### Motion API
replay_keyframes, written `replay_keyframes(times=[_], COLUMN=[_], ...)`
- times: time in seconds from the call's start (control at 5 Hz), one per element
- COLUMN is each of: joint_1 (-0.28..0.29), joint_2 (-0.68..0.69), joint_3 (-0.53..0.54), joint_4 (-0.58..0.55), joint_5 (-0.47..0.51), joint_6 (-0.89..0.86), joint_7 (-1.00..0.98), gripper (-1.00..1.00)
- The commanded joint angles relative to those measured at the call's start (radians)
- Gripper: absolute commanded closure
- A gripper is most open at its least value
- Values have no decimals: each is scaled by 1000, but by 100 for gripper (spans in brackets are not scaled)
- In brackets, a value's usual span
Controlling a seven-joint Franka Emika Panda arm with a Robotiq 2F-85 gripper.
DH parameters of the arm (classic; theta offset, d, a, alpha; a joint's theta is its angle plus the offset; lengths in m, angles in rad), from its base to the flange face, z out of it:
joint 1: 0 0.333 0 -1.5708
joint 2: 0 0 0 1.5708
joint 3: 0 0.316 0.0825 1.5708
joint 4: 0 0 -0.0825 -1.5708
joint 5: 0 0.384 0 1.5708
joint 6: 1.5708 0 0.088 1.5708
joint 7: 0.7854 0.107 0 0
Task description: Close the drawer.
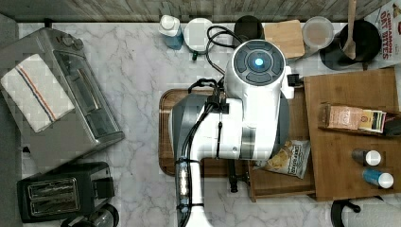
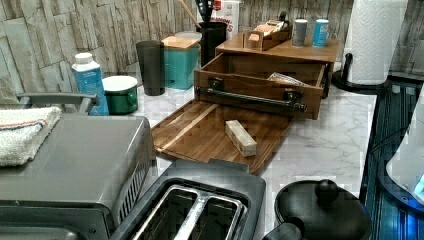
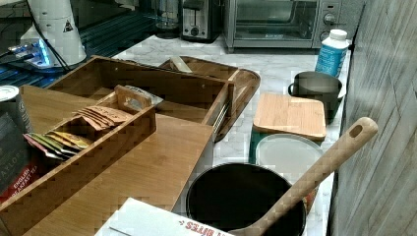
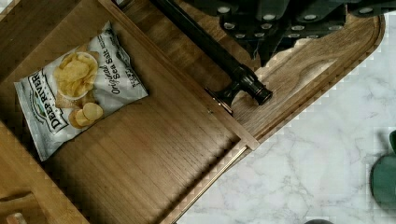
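Note:
The drawer point(image 2: 250, 85) is pulled out of the low wooden cabinet point(image 1: 350, 90) and stands open over the end of a dark tray point(image 2: 200, 130). Its black bar handle point(image 4: 233, 70) runs along the front panel, also visible in the left view as the handle point(image 2: 250, 97). A bag of chips point(image 4: 74, 88) lies on the drawer floor point(image 4: 154, 140). My gripper point(image 4: 275, 46) hovers just outside the front panel, above the handle and the tray, shut and holding nothing. In the top view the white arm point(image 1: 246, 109) covers the gripper and most of the drawer point(image 1: 279, 184).
A pale wooden block point(image 2: 240, 137) lies on the tray. A toaster oven point(image 1: 71, 94) and a toaster point(image 1: 61, 191) stand at the top view's left. Jars, a cup and a utensil pot point(image 1: 359, 40) line the back wall. Tea bags point(image 3: 93, 123) and cans sit on the cabinet top.

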Motion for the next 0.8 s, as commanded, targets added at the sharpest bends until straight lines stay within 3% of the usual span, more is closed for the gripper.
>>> replay_keyframes(times=[0.2,0.6,0.8], joint_1=[-1,5,37], joint_2=[0,-97,-127], joint_3=[0,10,37], joint_4=[-1,-181,-250], joint_5=[-5,19,20], joint_6=[0,147,222], joint_7=[0,-260,-250], gripper=[100,100,100])
